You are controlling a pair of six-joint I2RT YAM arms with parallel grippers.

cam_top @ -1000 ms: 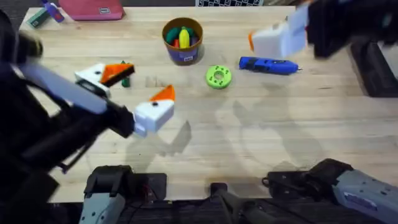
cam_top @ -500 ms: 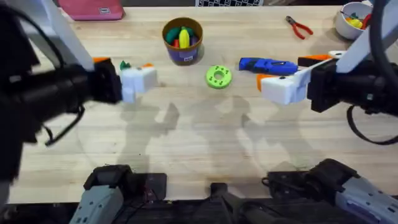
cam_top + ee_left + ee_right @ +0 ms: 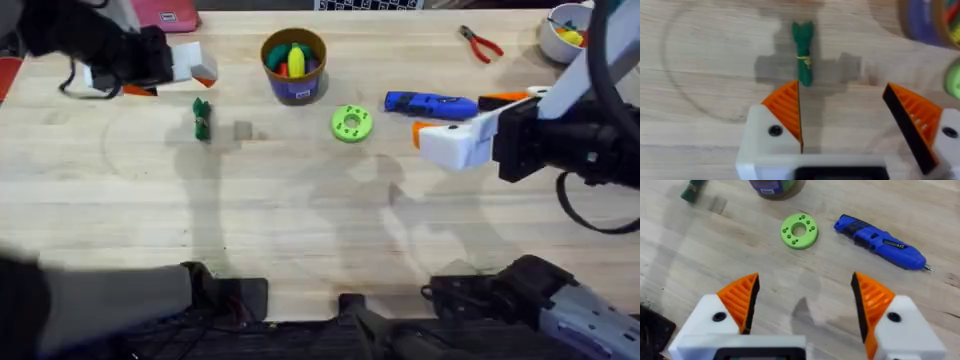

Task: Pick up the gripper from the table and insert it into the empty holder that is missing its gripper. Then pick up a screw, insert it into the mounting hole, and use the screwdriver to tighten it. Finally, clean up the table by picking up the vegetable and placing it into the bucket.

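Left gripper [image 3: 190,68] had swung from mid-table to the far left corner within the last half second; in the left wrist view its orange pads [image 3: 787,107] stood wide apart, holding nothing. The vegetable [image 3: 201,119], covered by the arm before, now lay bare on the table [image 3: 300,230], near the left gripper and left of the bucket [image 3: 294,66]. Judged: cleanup step pending, vegetable not grasped. Lime-green disc [image 3: 351,123] sat mid-table, unmoved. The screwdriver [image 3: 432,105] lay right of it, unmoved. Right gripper [image 3: 470,125] held the same spot just beside the screwdriver, fingers wide and empty. Red-handled pliers [image 3: 482,44] sat far right. No readable writing or brand anywhere.
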